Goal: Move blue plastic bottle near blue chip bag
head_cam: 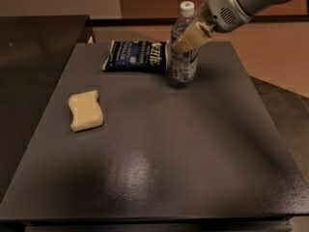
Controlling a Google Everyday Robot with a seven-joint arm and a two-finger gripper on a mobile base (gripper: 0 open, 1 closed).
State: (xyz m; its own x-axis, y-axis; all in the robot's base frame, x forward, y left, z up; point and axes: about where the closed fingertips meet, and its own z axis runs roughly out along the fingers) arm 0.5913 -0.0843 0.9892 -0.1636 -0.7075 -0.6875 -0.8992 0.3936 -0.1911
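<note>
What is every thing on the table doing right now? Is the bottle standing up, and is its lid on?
blue plastic bottle: standing upright, white cap on, right beside the bag's right end.
blue chip bag: lying flat at the far side of the table.
sponge: lying flat, alone on the left.
gripper: shut around the bottle's upper part.

navy chip bag [136, 56], white-capped clear bottle [183, 64], pale yellow sponge [86, 111], tan fingers [190, 36] on bottle.
</note>
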